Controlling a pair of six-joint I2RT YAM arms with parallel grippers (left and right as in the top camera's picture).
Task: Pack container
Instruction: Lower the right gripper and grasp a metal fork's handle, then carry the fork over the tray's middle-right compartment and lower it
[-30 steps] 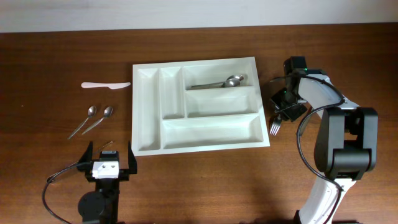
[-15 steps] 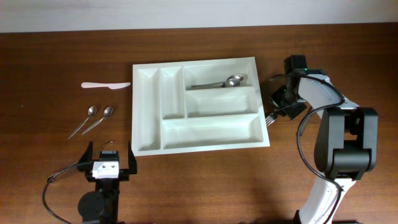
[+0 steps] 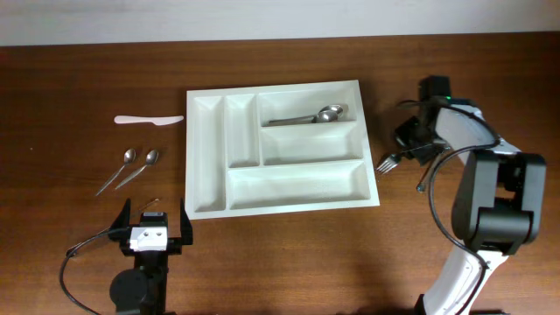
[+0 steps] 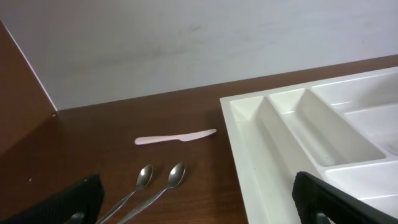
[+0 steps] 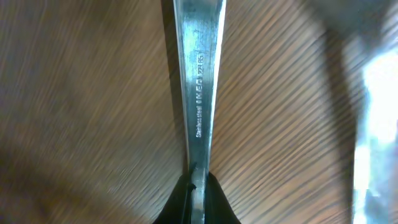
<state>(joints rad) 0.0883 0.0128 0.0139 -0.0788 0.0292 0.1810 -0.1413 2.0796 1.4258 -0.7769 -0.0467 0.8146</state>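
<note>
The container (image 3: 199,166) is a white five-compartment tray at the table's middle; its left end shows in the left wrist view (image 4: 249,149). Two spoons (image 3: 319,115) lie in its top long compartment. My right gripper (image 3: 418,145) is just right of the tray and shut on the handle of a metal fork (image 3: 391,160), whose tines point left toward the tray's right edge. In the right wrist view the fork handle (image 5: 199,81) runs up from the shut fingers (image 5: 196,186) over the wood. My left gripper (image 3: 157,229) is open and empty near the front left, its fingers (image 4: 199,211) well above the table.
Two metal spoons (image 3: 131,166) lie side by side left of the tray; they also show in the left wrist view (image 4: 155,186). A white plastic knife (image 3: 149,120) lies further back (image 4: 176,137). The wall runs along the table's far edge.
My right gripper has moved to the right, away from the tray, with the fork in it. The fork has swung from pointing toward the table's near edge to pointing more to the left. The left arm has not moved.
</note>
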